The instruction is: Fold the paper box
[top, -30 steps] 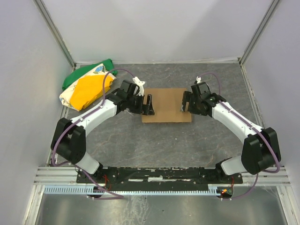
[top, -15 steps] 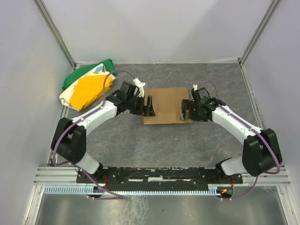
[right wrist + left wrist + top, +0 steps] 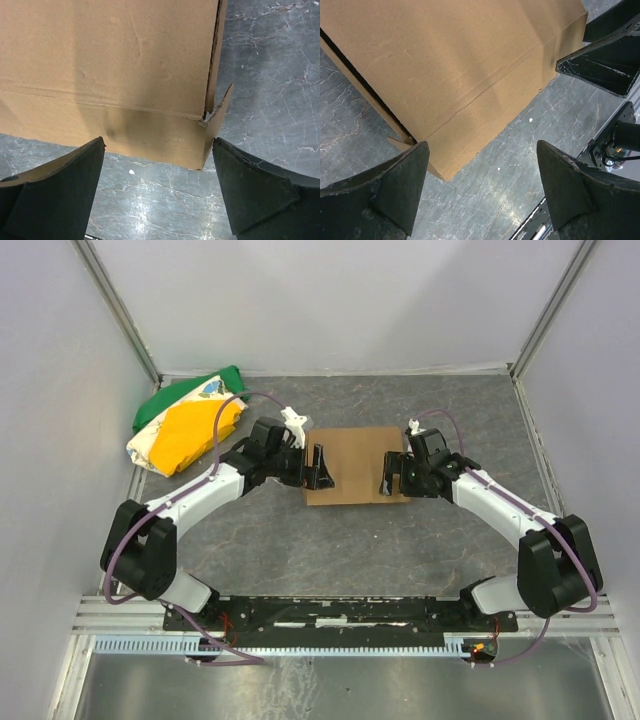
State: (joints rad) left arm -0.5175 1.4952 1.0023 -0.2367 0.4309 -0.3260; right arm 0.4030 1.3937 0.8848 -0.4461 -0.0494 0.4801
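Brown paper box [image 3: 352, 464] lies flat, mid-table, creases visible.

Grey stone-look table [image 3: 350, 540] w/ flat paper box [image 3: 355, 465] mid, cloth bundle [image 3: 185, 425] far-left.

Both arms, the left arm [image 3: 190, 495] and the right arm [image 3: 500, 502], have smooth white curved link shells between bulky matte-black joint housings. A thin purple cable [image 3: 222, 430] runs along each arm and loops free near the wrist, where a small white bracket [image 3: 294, 418] sticks out. The left end effector [image 3: 320, 468] and right end effector [image 3: 387, 475] are black. Seen close, their fingers [image 3: 395, 192] [image 3: 55, 195] are broad, dark wedges with pale scuffed edges. The black base plate [image 3: 340, 612] carries small red-lit parts.
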